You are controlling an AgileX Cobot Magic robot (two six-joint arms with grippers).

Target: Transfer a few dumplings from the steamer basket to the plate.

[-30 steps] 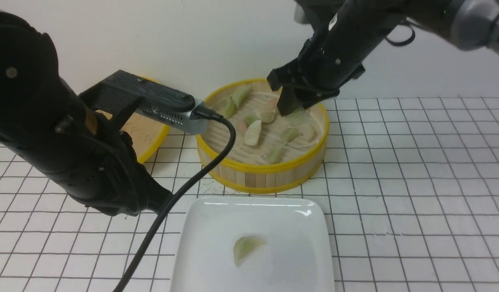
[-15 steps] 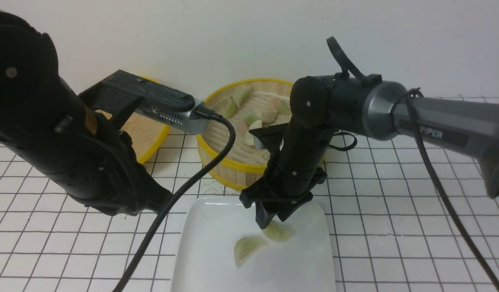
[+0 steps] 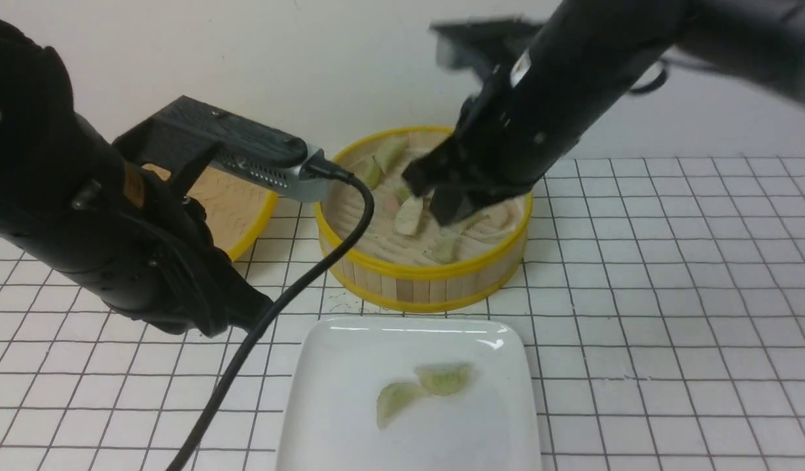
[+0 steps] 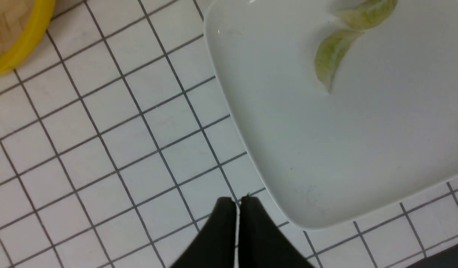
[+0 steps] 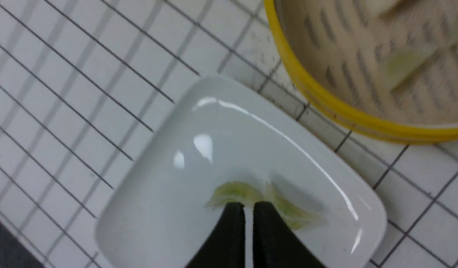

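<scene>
Dumpling (image 3: pixel 408 216) nearest the right claw (image 3: pixel 447 210) lies at its nine o'clock, long axis roughly one-to-seven; claw looks closed, empty.

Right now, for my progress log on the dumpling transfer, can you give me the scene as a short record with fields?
plate: white, nearest the robot
dumplings on plate: two, pale green, touching; the second lies right of the first
steamer basket: behind the plate, holds several more dumplings; some hidden by the right arm
right gripper: shut, empty, above the basket
left gripper: shut, empty, over the tiles beside the plate
lid: tilted, left of the basket
</scene>
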